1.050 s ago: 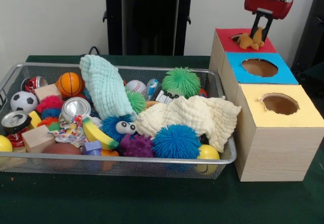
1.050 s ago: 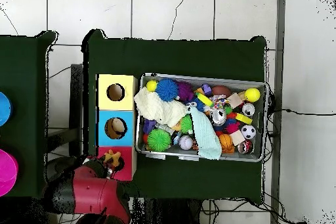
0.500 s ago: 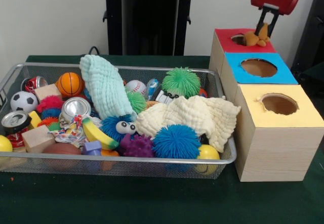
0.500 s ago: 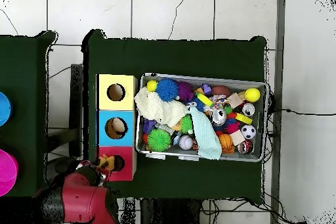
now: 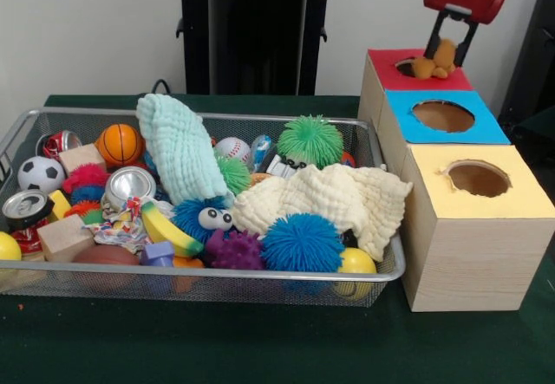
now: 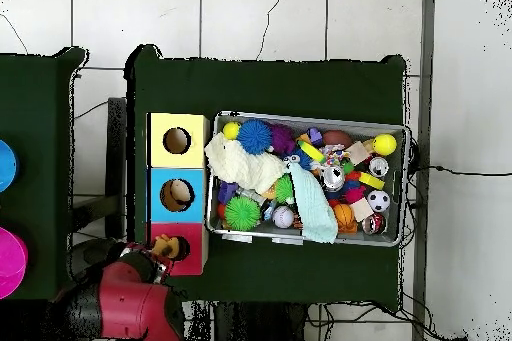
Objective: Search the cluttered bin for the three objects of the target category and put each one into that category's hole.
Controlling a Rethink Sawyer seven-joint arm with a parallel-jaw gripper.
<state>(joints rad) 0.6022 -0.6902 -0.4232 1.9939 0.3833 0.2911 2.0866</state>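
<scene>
An orange plush toy (image 5: 434, 60) hangs at the hole of the red-topped box (image 5: 388, 74), at the far end of the box row. My gripper (image 5: 447, 50) is opening around it, its fingers (image 5: 434, 35) on either side of the toy. In the overhead view the plush toy (image 6: 161, 246) sits at the edge of the red box (image 6: 192, 257) beside the hole, with my gripper (image 6: 152, 255) and red wrist over it. The wire bin (image 5: 217, 271) holds spiky balls, sports balls, cans, blocks and cloths.
A blue-topped box (image 5: 487, 126) and a yellow-topped box (image 5: 523, 200) stand in line with the red one, right of the bin. A mint cloth (image 5: 178, 146) sticks up in the bin and a cream cloth (image 5: 334, 198) drapes its right side. A black stand (image 5: 251, 33) is behind.
The gripper has risen a little over the red box, carrying the orange plush toy with it. The bin's contents have not moved.
</scene>
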